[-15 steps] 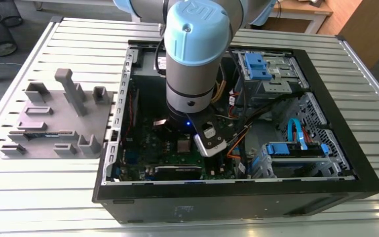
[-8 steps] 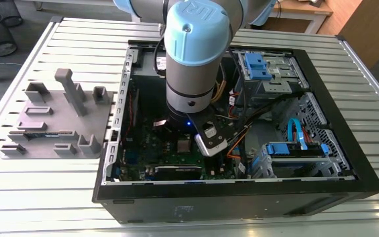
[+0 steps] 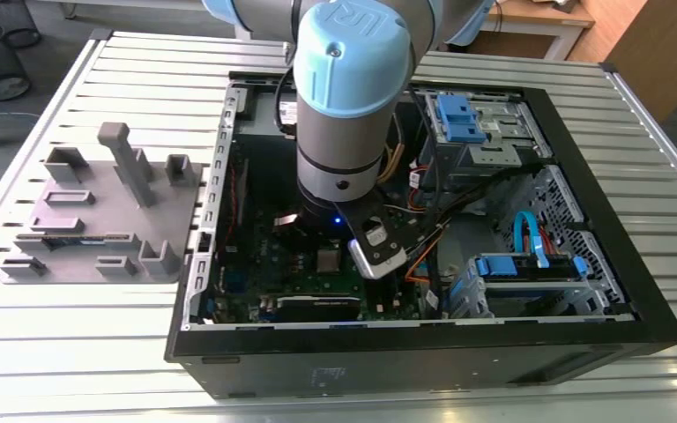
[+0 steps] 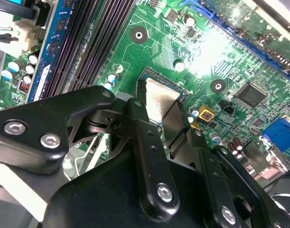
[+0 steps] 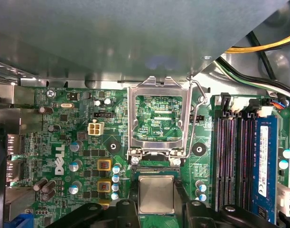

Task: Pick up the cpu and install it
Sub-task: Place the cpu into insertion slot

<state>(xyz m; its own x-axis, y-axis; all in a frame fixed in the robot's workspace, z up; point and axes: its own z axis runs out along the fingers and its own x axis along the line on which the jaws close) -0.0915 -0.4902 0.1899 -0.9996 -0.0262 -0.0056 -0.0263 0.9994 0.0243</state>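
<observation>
Flat silvery-grey square cpu (image 5: 156, 194), level, just beside the open metal socket frame (image 5: 156, 142)

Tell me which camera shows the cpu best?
First wrist view: the cpu faces the camera, its silvery top showing. In the second wrist view the gripper hides part of it. Exterior view: too small to tell.

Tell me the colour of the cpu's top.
Plain silvery-grey metal; the cpu shows best in the first wrist view.
</observation>
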